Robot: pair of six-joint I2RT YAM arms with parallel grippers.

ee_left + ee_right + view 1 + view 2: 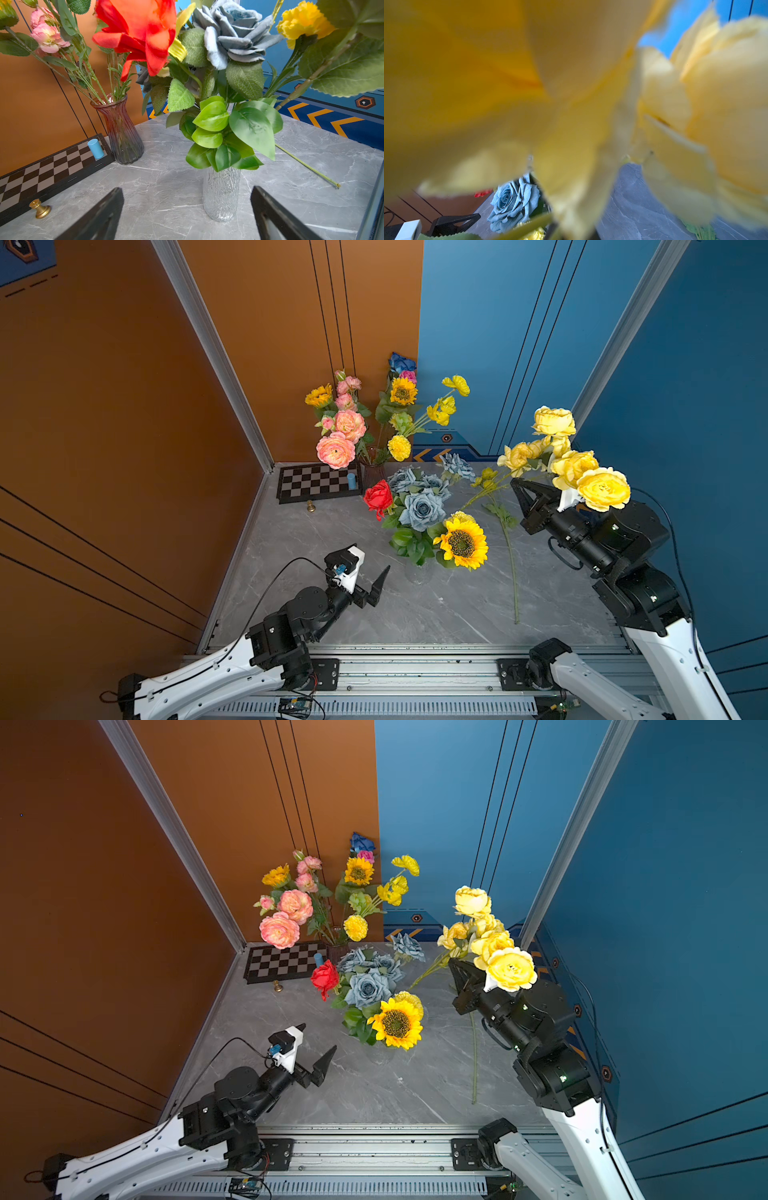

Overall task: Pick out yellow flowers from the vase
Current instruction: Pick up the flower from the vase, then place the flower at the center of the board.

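While the left gripper point(371, 558) hovers high near the front of the grey table point(316, 626) with its jaws spread wide and nothing between them, the clear vase point(419, 572) stands just beyond its fingertips. From that vase rise a big sunflower point(462, 543), a yellow carnation point(460, 516) tucked behind it, grey-blue roses point(422, 510) and a red rose point(379, 496). Right of the vase a loose yellow stem point(509, 547) lies flat on the table, its small buds pointing to the back. Above it, the right gripper point(517, 485) is raised off the table, jaws pinched tight on the stem of a yellow rose cluster point(573, 464), whose blooms stand over the wrist. The right wrist view shows little besides blurred yellow petals. Farther back, by the corner, a dark vase point(372, 472) carries two smaller sunflowers point(403, 390), yellow poppies point(446, 406), a yellow pompom point(399, 447) and peach-pink peonies point(336, 450). Beside it lies a chessboard point(307, 485) with a blue cylinder point(352, 481) on it, and a gold pawn point(310, 506) stands just in front.
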